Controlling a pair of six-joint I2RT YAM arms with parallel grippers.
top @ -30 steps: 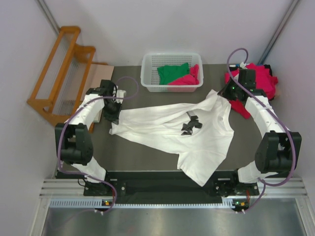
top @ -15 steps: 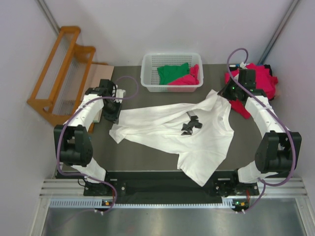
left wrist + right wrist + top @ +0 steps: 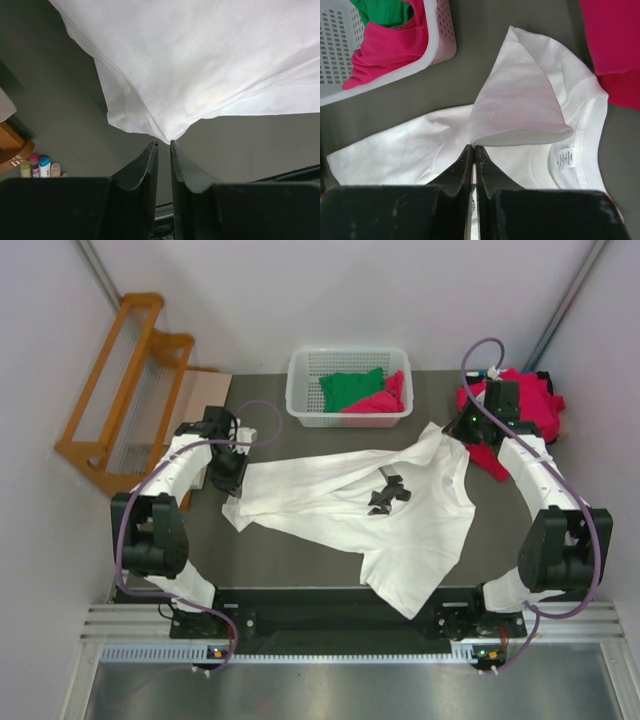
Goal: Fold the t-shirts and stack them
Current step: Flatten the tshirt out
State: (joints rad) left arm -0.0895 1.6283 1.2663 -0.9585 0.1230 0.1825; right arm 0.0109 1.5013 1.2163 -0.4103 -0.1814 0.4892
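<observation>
A large white t-shirt (image 3: 400,525) with a small black chest print (image 3: 388,492) lies spread and rumpled across the table. My left gripper (image 3: 228,476) is slightly open at its left corner; in the left wrist view the cloth (image 3: 200,60) tapers to a point at the gripper (image 3: 163,143). My right gripper (image 3: 468,426) is shut on a raised sleeve fold (image 3: 520,100), pinched at the gripper (image 3: 474,147). A green shirt (image 3: 350,388) and a crimson-pink shirt (image 3: 382,402) lie in the basket. More crimson-pink shirts (image 3: 525,410) are piled at the far right.
The white lattice basket (image 3: 300,405) stands at the back centre, and its wall shows in the right wrist view (image 3: 445,35). A wooden rack (image 3: 125,390) stands off the table's left side. One of the shirt's sleeves lies near the table's front edge (image 3: 410,605).
My left gripper has shifted slightly back and inward with the shirt's corner, and the left edge of the cloth has bunched a little. The right arm has not moved.
</observation>
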